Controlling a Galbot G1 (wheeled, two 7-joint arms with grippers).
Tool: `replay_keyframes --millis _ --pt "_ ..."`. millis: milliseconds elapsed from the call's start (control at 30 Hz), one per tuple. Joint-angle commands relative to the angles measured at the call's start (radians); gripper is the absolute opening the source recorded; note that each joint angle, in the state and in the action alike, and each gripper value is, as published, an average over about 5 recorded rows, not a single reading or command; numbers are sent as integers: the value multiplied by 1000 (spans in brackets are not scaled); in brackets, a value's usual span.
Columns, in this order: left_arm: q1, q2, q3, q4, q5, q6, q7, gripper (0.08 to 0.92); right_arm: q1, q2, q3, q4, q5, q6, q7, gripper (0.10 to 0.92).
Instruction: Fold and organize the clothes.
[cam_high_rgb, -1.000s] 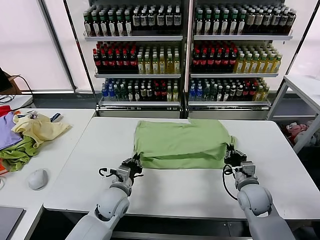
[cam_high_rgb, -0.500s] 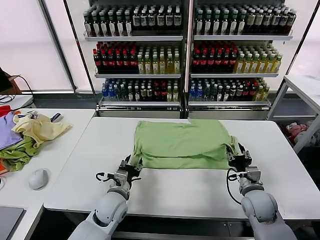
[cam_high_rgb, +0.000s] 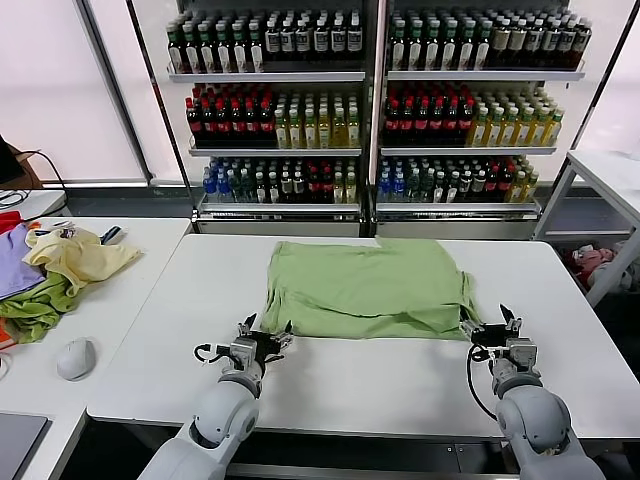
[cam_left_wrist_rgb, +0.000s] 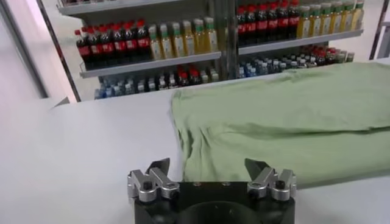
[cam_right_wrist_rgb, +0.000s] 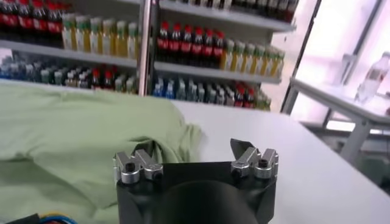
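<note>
Both grippers, left (cam_high_rgb: 263, 336) and right (cam_high_rgb: 492, 324), spread-fingered beside folded T-shirt (cam_high_rgb: 365, 287).

The white table (cam_high_rgb: 380, 385) carries a light green T-shirt (cam_high_rgb: 365, 288) lying flat and folded across its far middle, while the left pincer (cam_high_rgb: 262, 340) and right pincer (cam_high_rgb: 497, 327), both spread wide, sit low by the shirt's near corners, clear of the cloth.

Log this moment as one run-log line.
T-shirt: folded, flat on white table | left gripper: jaws open, at near-left corner, empty | right gripper: jaws open, at near-right corner, empty
</note>
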Motion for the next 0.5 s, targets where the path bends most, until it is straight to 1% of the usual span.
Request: replay_keyframes --millis 33,500 --pt "-12 0 0 18 -25 6 -6 683 22 -1 -9 -44 55 -95 6 751" --pt "2 19 -4 6 -83 25 -5 276 1 0 -23 -25 69 -92 -13 363"
